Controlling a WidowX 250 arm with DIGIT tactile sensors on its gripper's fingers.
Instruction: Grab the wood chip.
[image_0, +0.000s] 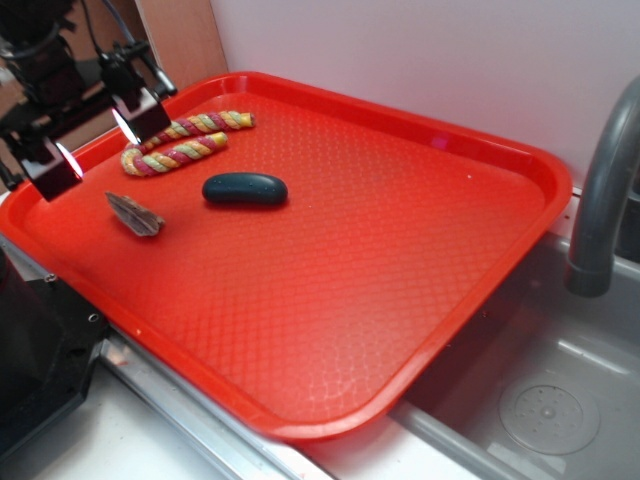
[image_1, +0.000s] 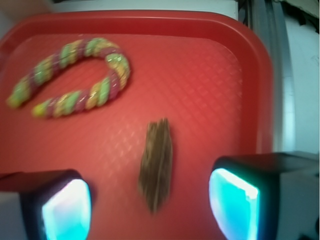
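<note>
1. The wood chip (image_1: 156, 171) lies flat on the red tray (image_0: 400, 300), near the tray's left edge as I look from the room, with nothing leaning on it, so there is free room on both of its long sides for a grab.
2. The dark pebble (image_0: 245, 189) sits just beside the chip but apart from it, and the twisted rope (image_0: 185, 142) curls further back toward the rim (neither seems likely to get in the way).
3. The pincer (image_1: 150, 205) hangs over that corner with its pads (image_1: 232, 202) spread wide, holding nothing.
4. From the wrist view the chip lies lengthwise in the gap between the two pads, which looks to me like a deliberate line-up for closing across its narrow width.
5. How high the pads sit above the tray I can't quite judge; the wrist picture is blurred, but in the room view they appear clear of the chip.
</note>
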